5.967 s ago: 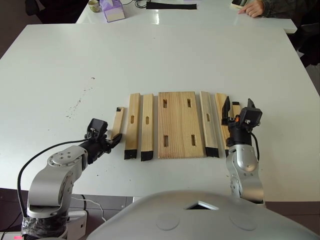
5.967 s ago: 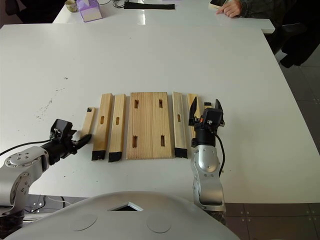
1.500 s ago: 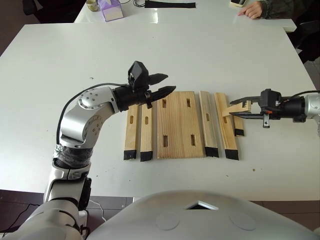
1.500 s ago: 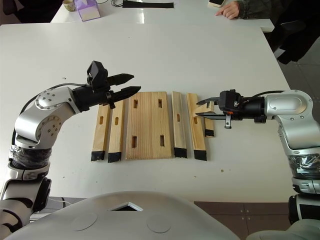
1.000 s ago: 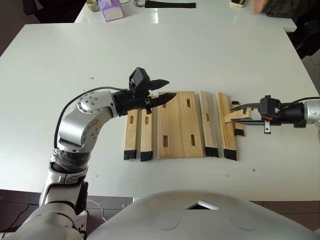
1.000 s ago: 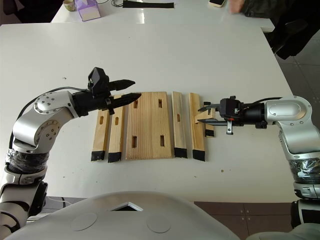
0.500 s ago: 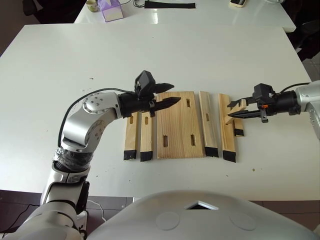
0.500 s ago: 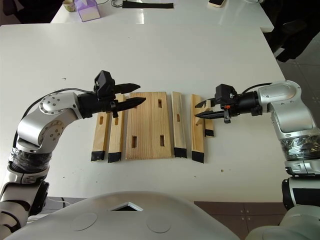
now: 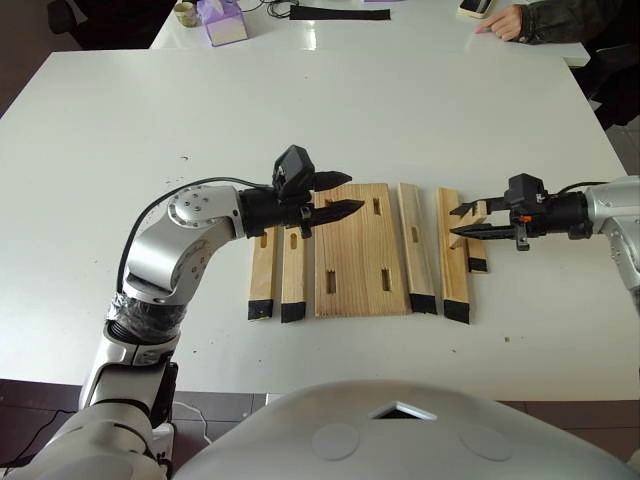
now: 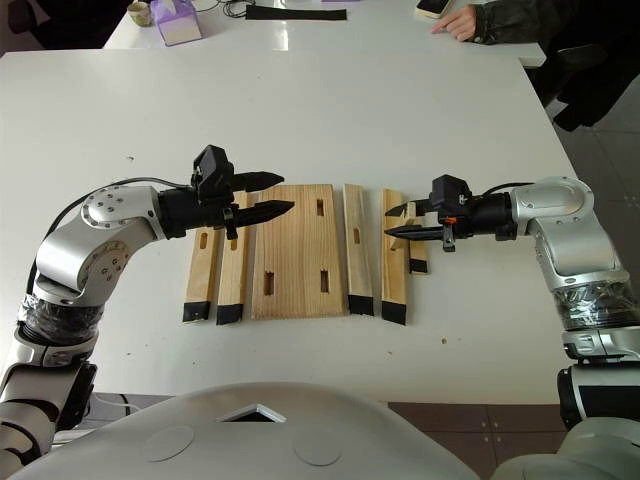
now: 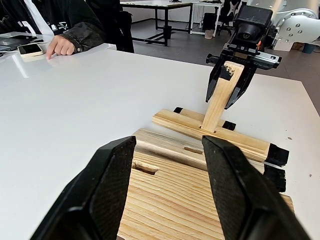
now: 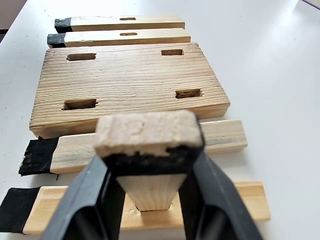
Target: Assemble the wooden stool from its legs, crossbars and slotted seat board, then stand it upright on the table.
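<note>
Has swung the short crossbar (image 11: 217, 100), clamped in the right end effector (image 9: 462, 221), end-down onto the slot of the outer right leg (image 9: 452, 265) on the bench (image 9: 300, 110). Holds left end effector (image 9: 350, 191) spread open above seat board (image 9: 362, 255). Looks like first joint beginning.

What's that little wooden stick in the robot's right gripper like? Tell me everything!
The short crossbar is pale wood with a rough-sawn, squared top end. The right gripper pinches that top end. The stick leans tilted, and its bottom end sits at the slot of a leg that lies flat.
</note>
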### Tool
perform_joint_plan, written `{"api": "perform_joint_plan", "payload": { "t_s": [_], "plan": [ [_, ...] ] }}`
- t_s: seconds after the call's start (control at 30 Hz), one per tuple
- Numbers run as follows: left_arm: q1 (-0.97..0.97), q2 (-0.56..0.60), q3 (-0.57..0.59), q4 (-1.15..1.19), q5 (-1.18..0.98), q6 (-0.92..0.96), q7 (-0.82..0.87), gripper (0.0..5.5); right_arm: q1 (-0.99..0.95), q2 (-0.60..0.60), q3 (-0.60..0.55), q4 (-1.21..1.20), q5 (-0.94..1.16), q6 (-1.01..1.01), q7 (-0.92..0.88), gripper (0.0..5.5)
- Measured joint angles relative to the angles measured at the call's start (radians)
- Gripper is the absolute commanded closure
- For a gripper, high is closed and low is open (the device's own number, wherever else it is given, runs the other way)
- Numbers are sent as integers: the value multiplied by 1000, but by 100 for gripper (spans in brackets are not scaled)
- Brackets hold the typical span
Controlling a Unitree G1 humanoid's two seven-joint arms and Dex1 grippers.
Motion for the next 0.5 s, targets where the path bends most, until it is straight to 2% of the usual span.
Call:
{"api": "perform_joint_plan", "payload": {
  "t_s": [0.3, 0.33, 0.5],
  "plan": [
    [0, -1, -4, 0, 0, 5, 0, 303, 1, 24, 3, 27, 2, -1, -21, 420],
    [-1, -1, -4, 0, -1, 7, 0, 303, 1, 26, 3, 32, 2, -1, -24, 391],
    [-5, 4, -3, -2, -4, 16, -1, 303, 94, 55, 54, 118, -60, 22, -44, 326]
  ]
}}
